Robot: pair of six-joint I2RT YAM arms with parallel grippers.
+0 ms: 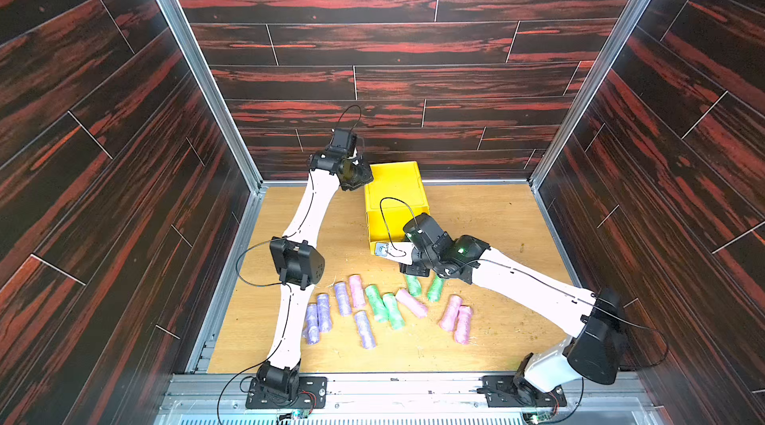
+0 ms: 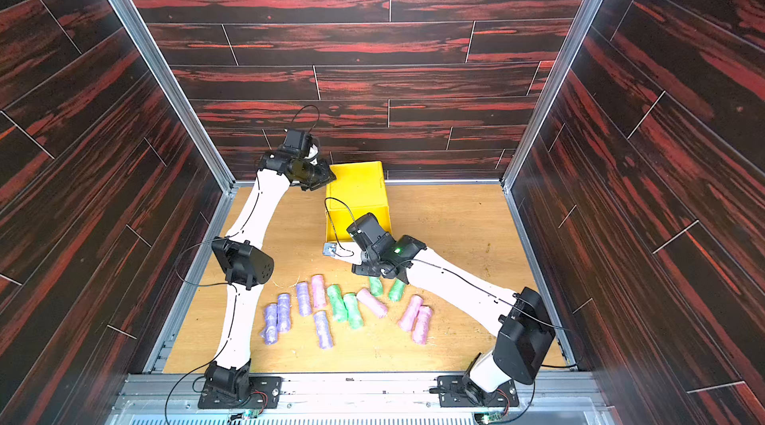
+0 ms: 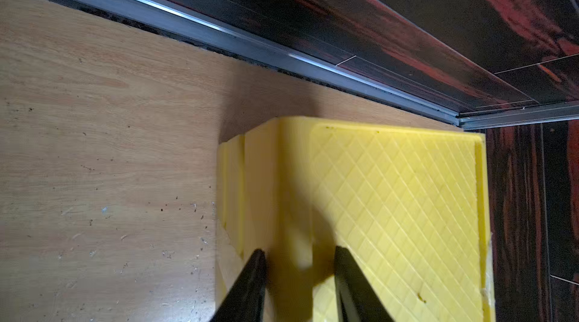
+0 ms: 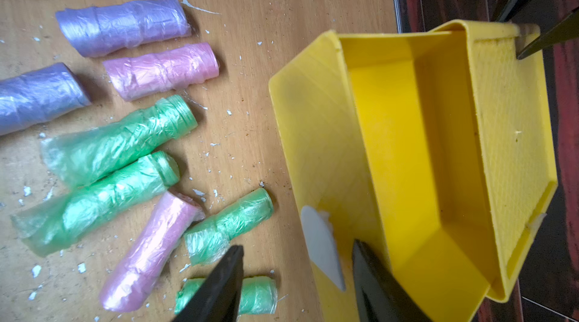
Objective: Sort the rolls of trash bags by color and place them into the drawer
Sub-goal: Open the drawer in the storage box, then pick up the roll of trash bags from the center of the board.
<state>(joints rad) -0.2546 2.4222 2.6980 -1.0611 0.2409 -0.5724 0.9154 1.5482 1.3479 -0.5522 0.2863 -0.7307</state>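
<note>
The yellow drawer (image 1: 395, 187) cabinet stands at the back of the floor, and its top drawer (image 4: 398, 135) is pulled out and empty. My right gripper (image 4: 297, 248) is open astride that drawer's front wall, with the white patch (image 4: 319, 242) between its fingers. My left gripper (image 3: 299, 253) is pinched on the cabinet's rear top corner (image 3: 294, 179). The rolls of trash bags lie loose on the floor in front of the cabinet. They are lilac (image 1: 342, 298), pink (image 1: 450, 313) and green (image 1: 393, 311), several of each. Two green rolls (image 4: 225, 229) lie just under my right gripper.
Dark red wood-pattern walls (image 1: 82, 154) and metal rails (image 1: 248, 178) enclose the plywood floor (image 1: 496, 228). The cabinet stands close to the back wall. White plastic flakes (image 4: 194, 7) are scattered among the rolls. Bare floor lies to the right of the cabinet.
</note>
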